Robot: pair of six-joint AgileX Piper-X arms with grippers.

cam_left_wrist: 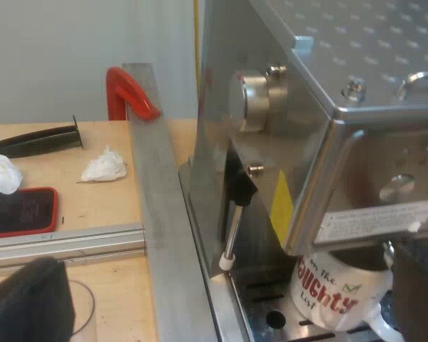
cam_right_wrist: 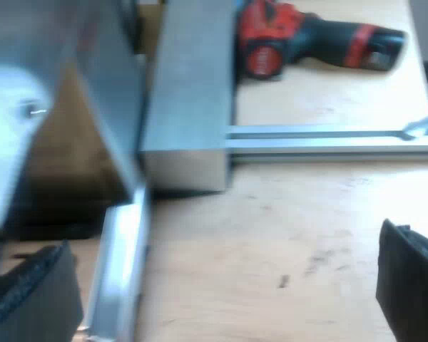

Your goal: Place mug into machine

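A white mug [cam_left_wrist: 335,288] with red lettering stands on the drip tray [cam_left_wrist: 271,313] under the front of the espresso machine [cam_left_wrist: 328,92]. My left gripper [cam_left_wrist: 221,306] is open, its fingers set wide apart. One finger [cam_left_wrist: 417,292] is close beside the mug's handle, and the other finger [cam_left_wrist: 28,303] is out over the wooden table, by a clear glass rim [cam_left_wrist: 82,310]. My right gripper [cam_right_wrist: 217,292] is open over bare wood beside the machine's base edge [cam_right_wrist: 118,263], holding nothing.
The steam wand [cam_left_wrist: 232,235] hangs at the machine's side. A metal beam [cam_left_wrist: 153,199] and an aluminium rail [cam_left_wrist: 64,242] lie next to the machine. On the table lie crumpled tissue [cam_left_wrist: 103,167], a red-cased phone [cam_left_wrist: 21,212], a black handle [cam_left_wrist: 43,139] and a red-and-black drill [cam_right_wrist: 307,39].
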